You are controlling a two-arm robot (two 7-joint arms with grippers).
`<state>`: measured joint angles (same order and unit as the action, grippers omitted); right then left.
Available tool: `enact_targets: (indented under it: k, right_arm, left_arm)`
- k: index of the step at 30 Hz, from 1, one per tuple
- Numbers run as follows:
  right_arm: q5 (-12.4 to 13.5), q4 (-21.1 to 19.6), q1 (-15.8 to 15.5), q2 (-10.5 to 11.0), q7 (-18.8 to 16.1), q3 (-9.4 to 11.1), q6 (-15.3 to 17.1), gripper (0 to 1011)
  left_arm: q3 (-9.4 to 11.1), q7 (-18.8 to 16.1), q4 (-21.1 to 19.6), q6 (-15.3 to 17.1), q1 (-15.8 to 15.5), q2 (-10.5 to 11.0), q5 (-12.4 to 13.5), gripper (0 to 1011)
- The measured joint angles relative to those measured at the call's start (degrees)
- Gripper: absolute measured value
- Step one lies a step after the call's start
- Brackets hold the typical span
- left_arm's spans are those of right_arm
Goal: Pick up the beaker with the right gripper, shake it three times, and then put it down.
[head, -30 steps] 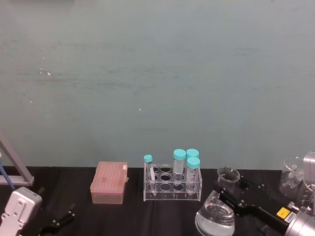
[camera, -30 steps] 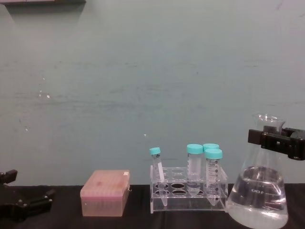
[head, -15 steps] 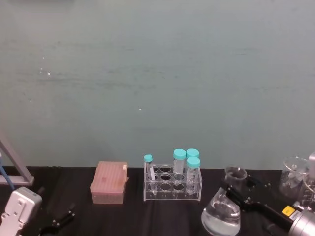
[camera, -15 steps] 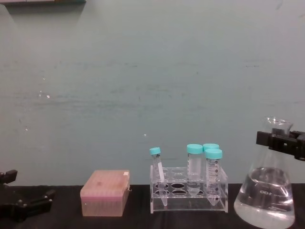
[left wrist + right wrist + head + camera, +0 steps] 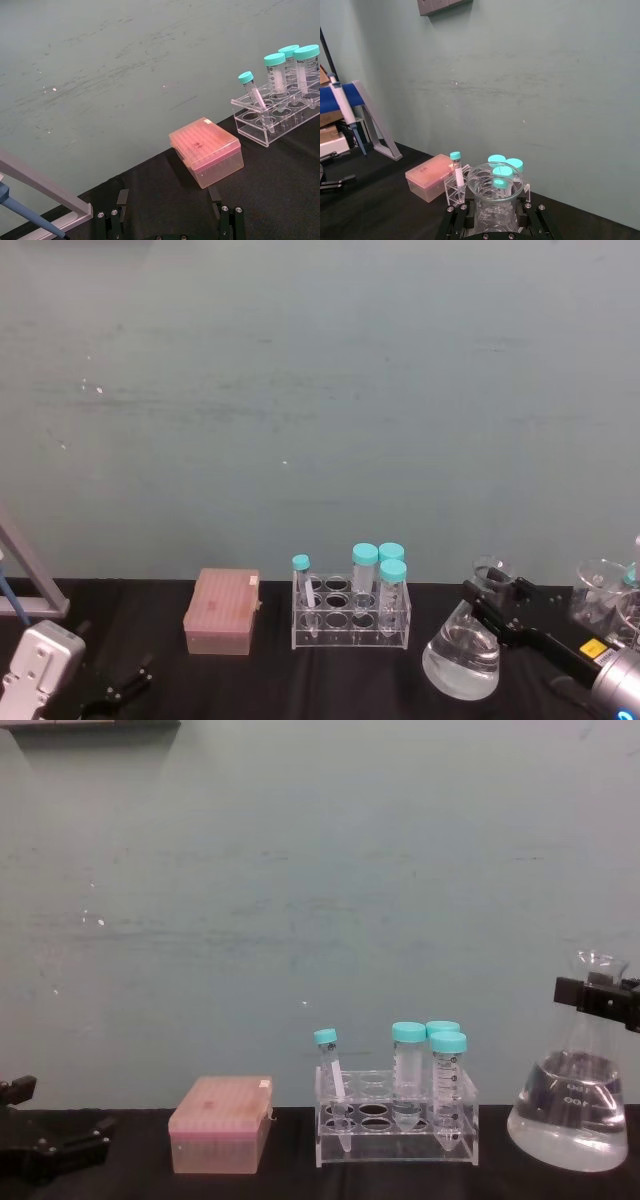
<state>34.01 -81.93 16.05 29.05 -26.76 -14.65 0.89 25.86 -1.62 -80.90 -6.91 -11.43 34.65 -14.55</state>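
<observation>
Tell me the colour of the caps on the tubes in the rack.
The caps are teal, clearest in the chest view.

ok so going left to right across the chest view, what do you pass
left gripper → pink box → tube rack → beaker, its neck in the right gripper's jaws

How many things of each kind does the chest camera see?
Teal-capped tubes: 4
Clear rack: 1
Pink box: 1
Beaker: 1
Grippers: 2, the right gripper clamping the beaker's neck, the left gripper parked low left
Total: 9
</observation>
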Motion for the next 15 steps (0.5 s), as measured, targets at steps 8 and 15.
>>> enact_targets:
  k: [8,15]
  right_arm:
    - [0.5,1.6,0.4,-1.1,0.4,-0.2,0.6,452]
    - [1.0,3.7,1.1,-2.2,0.0,-0.9,0.5,452]
  left_arm:
    - [0.0,0.0,0.0,0.0,0.0,0.0,0.0,1000]
    - [0.0,0.0,0.0,0.0,0.0,0.0,0.0,1000]
